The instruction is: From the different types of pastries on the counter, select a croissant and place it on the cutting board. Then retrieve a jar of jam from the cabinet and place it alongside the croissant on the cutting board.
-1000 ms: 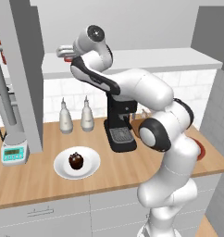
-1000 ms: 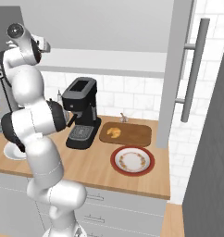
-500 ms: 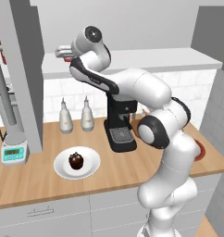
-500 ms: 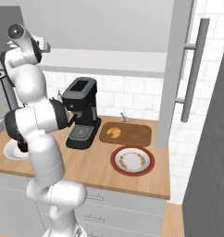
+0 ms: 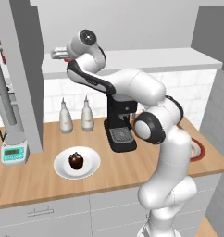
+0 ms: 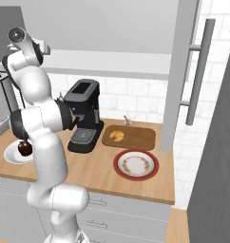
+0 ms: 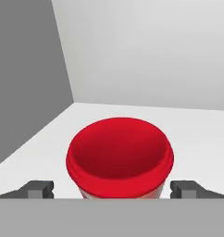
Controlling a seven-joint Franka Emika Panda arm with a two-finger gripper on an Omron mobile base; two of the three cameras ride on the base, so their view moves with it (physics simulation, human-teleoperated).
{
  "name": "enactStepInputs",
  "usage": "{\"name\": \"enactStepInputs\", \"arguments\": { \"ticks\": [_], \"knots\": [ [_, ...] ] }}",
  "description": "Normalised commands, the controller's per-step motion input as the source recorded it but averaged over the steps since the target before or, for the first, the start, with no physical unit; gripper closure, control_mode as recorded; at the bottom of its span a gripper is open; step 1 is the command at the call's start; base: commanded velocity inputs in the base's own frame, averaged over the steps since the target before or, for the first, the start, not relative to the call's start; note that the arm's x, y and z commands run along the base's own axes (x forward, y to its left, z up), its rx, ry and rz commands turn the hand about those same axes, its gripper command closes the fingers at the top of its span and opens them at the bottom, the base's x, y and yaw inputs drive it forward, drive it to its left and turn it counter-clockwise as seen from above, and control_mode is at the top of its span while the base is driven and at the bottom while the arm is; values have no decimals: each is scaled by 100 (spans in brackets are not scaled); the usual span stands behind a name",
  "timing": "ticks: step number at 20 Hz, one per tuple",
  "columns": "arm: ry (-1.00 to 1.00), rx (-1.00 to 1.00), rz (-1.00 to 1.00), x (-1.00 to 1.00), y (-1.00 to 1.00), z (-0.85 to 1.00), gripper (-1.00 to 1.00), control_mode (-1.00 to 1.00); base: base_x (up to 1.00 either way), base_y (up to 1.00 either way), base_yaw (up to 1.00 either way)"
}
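Observation:
On the white shelf of the cabinet (image 5: 151, 59) stands the jar of jam (image 7: 119, 157), red lid facing me in the hand view. My gripper (image 7: 113, 190) is open, one fingertip on each side of the jar, not pressing it. In the left base view the gripper (image 5: 59, 53) reaches onto the shelf's left end. The croissant (image 6: 117, 135) lies on the cutting board (image 6: 141, 138) on the counter (image 6: 102, 175). A dark muffin (image 5: 76, 160) sits on a white plate (image 5: 90, 169).
A black coffee machine (image 5: 121, 127) stands mid-counter under the arm. Two grey-white bottles (image 5: 65, 118) stand by the wall, and a small scale (image 5: 14, 152) sits at the left. A red-rimmed plate (image 6: 136, 164) lies in front of the board. The cabinet's grey side panel (image 7: 26, 83) is close on the jar's left.
The hand has edged slightly left along the shelf. The jaws have stayed open.

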Motion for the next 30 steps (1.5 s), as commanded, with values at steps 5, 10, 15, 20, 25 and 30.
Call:
{"name": "enactStepInputs", "arguments": {
  "ticks": [5,10,15,20,25,30],
  "knots": [
    [0,0,0,11,0,0,-100,-100,0,0,0],
    [0,0,0,3,0,0,-100,-100,0,0,0],
    [0,0,0,0,0,-1,100,-100,0,0,0],
    [0,0,0,0,-1,0,100,-100,0,0,0],
    [0,0,0,-3,0,0,100,-100,0,0,0],
    [-9,0,-1,-37,0,17,100,-100,0,0,0]
  ]
}}
